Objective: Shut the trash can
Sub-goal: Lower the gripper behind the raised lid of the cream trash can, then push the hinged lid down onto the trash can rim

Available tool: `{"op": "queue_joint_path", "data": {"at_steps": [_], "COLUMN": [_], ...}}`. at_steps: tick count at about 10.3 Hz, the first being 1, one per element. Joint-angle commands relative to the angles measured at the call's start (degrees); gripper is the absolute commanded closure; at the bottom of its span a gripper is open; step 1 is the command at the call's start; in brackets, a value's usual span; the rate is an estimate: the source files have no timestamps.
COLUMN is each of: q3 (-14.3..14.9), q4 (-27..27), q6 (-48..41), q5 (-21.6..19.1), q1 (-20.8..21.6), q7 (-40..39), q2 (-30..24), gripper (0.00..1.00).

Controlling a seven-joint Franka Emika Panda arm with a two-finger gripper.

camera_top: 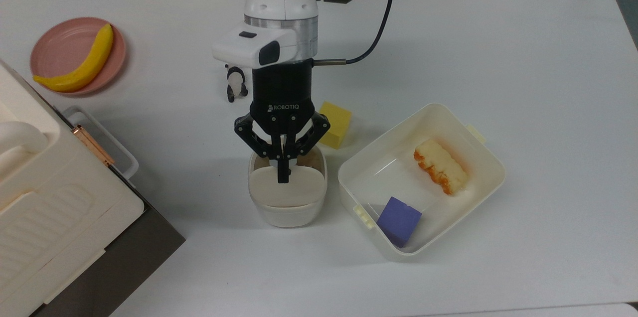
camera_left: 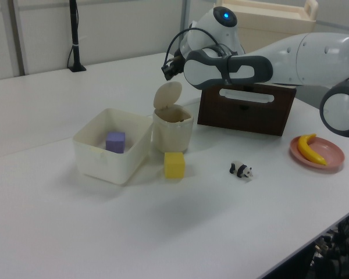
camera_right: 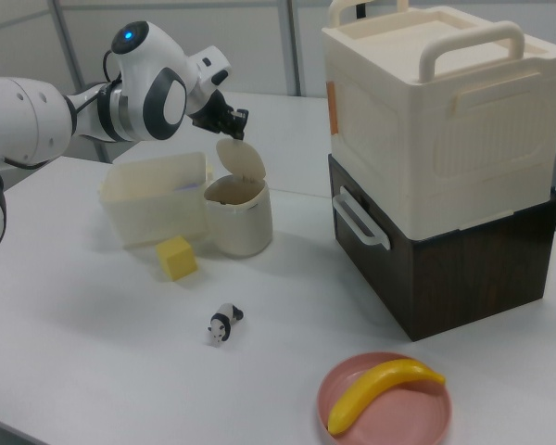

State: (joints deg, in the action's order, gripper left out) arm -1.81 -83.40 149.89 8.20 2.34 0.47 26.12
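Observation:
The trash can [camera_top: 286, 211] is a small cream bin near the table's middle. Its beige lid [camera_top: 295, 190] stands raised, and the left view shows this lid [camera_left: 167, 95] tilted upright over the open can [camera_left: 173, 135]. My gripper [camera_top: 283, 175] points down at the lid's upper face. Its fingers are shut together with nothing between them, and they cover the spot of the black button. In the right view the gripper [camera_right: 234, 124] hovers just above the lid's [camera_right: 244, 165] top edge. Whether the fingertips touch the lid I cannot tell.
A cream tub [camera_top: 479, 133] at the top view's right holds a bread piece [camera_top: 440, 165] and a purple cube [camera_top: 398, 220]. A yellow cube [camera_top: 335, 124] and a panda toy [camera_top: 235, 82] lie in front of the can in the side views. A pink plate [camera_top: 59, 44] bears a banana [camera_top: 82, 63]. A big cream appliance [camera_top: 45, 197] stands at the top view's left.

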Motion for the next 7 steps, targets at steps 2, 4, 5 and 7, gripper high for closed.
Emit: {"op": "queue_joint_path", "data": {"at_steps": [2,4,5,7], "q3": [0.32,0.4,0.32,0.32], "q4": [-0.27,-0.18,-0.18,-0.36], "q6": [-8.27,-14.16,-16.53,-20.41], "q5": [0.6,0.15,-0.11,-1.95], "q1": [0.12,-0.05,-0.05,0.03], "q7": [-1.26,-1.17,-1.09,-1.08], "q2": [-1.16,-1.69,-1.69,-1.6], "gripper": [1.0,1.0,1.0,1.0]}}
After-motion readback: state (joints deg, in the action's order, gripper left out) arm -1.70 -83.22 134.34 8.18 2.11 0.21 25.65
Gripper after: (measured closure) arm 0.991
